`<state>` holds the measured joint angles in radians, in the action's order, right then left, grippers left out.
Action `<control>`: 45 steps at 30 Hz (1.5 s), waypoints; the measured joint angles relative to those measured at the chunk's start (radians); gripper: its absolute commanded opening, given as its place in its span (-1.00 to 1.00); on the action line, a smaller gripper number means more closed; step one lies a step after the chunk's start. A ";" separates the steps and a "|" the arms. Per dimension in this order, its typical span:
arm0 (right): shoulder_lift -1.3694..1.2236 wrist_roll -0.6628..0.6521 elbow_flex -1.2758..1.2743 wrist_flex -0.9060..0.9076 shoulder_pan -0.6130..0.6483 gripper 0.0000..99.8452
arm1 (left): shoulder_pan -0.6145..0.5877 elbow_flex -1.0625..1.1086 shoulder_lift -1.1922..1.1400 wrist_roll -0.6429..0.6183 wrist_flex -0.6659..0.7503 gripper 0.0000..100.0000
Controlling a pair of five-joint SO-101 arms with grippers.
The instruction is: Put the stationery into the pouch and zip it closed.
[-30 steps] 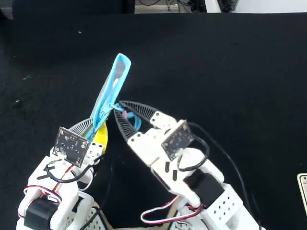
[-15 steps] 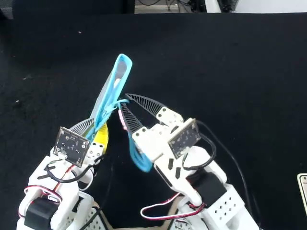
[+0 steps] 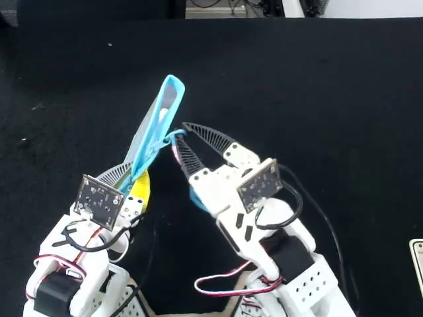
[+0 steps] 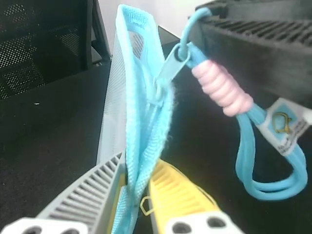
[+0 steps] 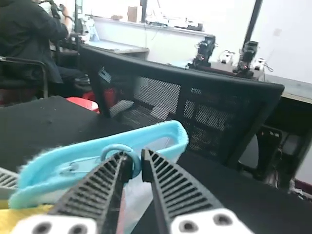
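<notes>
Black cloth is covering the table (image 3: 330, 99), and a mesh office chair (image 5: 204, 112) is standing behind it in the right wrist view. At the left, the left gripper (image 3: 132, 181) is clamping the near end of the pouch (image 3: 158, 115). Its grey and yellow fingers are pressing together on the blue edging, so the pouch is being held up, stretching away from the arm with its narrow zip edge turned towards the right arm. Just right of it, the slider (image 4: 168, 73) is sitting partway along the zip, and the pull cord (image 4: 268, 191) with its pink bead (image 4: 222, 87) is hanging from it. The right gripper (image 3: 182, 134) is pinching that cord right at the slider's ring, jaws nearly together around it, the loop dangling below.

The hold on the cord is looking thin. A pull off the zip's line is likely to slide the cord out of the jaws or jam the slider in the fuzzy edging. A hard tug is also risking dragging the pouch out of the left gripper, which is holding it by one end.

No stationery is making itself plain. Seen from above, the pouch is showing a white thing inside, and how much of the zip is open is hard to judge. At the far right edge of the table a small pale object (image 3: 418, 259) is being cut off.
</notes>
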<state>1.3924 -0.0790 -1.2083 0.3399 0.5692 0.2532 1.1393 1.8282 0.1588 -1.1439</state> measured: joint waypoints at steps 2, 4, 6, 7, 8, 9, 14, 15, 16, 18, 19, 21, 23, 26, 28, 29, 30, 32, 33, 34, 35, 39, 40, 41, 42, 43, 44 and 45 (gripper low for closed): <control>-0.048 0.000 0.009 -0.031 -0.009 -0.98 | 0.000 0.000 0.000 0.000 0.000 -0.94; -0.101 0.000 0.020 -0.066 -0.017 -0.98 | 0.000 0.000 0.000 0.000 0.000 -0.94; -0.158 0.000 0.041 -0.098 -0.023 -0.98 | 0.000 0.000 0.000 0.000 0.000 -0.94; -0.181 0.000 0.054 -0.106 -0.028 -0.98 | 0.000 0.000 0.000 0.000 0.000 -0.94; -0.201 0.000 0.066 -0.112 -0.034 -0.98 | 0.000 0.000 0.000 0.000 0.000 -0.94; -0.221 0.000 0.081 -0.115 -0.041 -0.98 | 0.000 0.000 0.000 0.000 0.000 -0.94; -0.296 0.000 0.149 -0.123 -0.087 -0.98 | 0.000 0.000 0.000 0.000 0.000 -0.94; -0.311 0.000 0.160 -0.123 -0.091 -0.98 | 0.000 0.000 0.000 0.000 0.000 -0.94; -0.328 0.000 0.172 -0.123 -0.100 -0.98 | 0.000 0.000 0.000 0.000 0.000 -0.94; -0.370 0.000 0.198 -0.123 -0.117 -0.98 | 0.000 0.000 0.000 0.000 0.000 -0.94; -0.393 0.000 0.212 -0.123 -0.126 -0.98 | 0.000 0.000 0.000 0.000 0.000 -0.94; -0.442 0.000 0.241 -0.123 -0.150 -0.98 | 0.000 0.000 0.000 0.000 0.000 -0.94; -0.491 0.000 0.276 -0.123 -0.176 -0.98 | 0.000 0.000 0.000 0.000 0.000 -0.94; -0.555 0.000 0.325 -0.123 -0.207 -0.98 | 0.000 0.000 0.000 0.000 0.000 -0.94; -0.585 0.000 0.351 -0.123 -0.222 -0.98 | 0.000 0.000 0.000 0.000 0.000 -0.94; -0.598 0.000 0.364 -0.123 -0.229 -0.98 | 0.000 0.000 0.000 0.000 0.000 -0.94; -0.611 0.000 0.374 -0.123 -0.235 -0.98 | 0.000 0.000 0.000 0.000 0.000 -0.94; -0.635 0.000 0.393 -0.123 -0.245 -0.98 | 0.000 0.000 0.000 0.000 0.000 -0.94; -0.646 0.000 0.402 -0.123 -0.250 -0.98 | 0.000 0.000 0.000 0.000 0.000 -0.94; -0.660 0.000 0.413 -0.123 -0.255 -0.98 | 0.000 0.000 0.000 0.000 0.000 -0.94; -0.675 0.000 0.420 -0.123 -0.261 -0.98 | 0.000 0.000 0.000 0.000 0.000 -0.94; -0.730 0.000 0.454 -0.123 -0.265 -0.98 | 0.000 0.000 0.000 0.000 0.000 -0.94; -0.744 0.000 0.462 -0.123 -0.265 -0.98 | 0.000 0.000 -0.002 0.000 0.002 -0.94; -0.752 0.000 0.468 -0.123 -0.270 -0.98 | 0.000 0.000 -0.002 0.000 0.002 -0.94; -0.760 0.000 0.474 -0.123 -0.275 -0.98 | 0.000 0.000 -0.002 0.000 0.002 -0.94; -0.769 0.000 0.479 -0.123 -0.279 -0.98 | 0.000 0.000 -0.003 0.000 0.002 -0.94; -0.773 0.000 0.482 -0.123 -0.282 -0.98 | 0.000 0.000 -0.003 0.002 0.002 -0.94; -0.776 0.000 0.482 -0.123 -0.285 -0.98 | 0.000 0.000 -0.005 0.002 0.002 -0.94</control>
<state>0.6160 -0.0790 -0.7265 0.2171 0.2839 0.2532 1.1393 1.8236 0.1603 -1.1423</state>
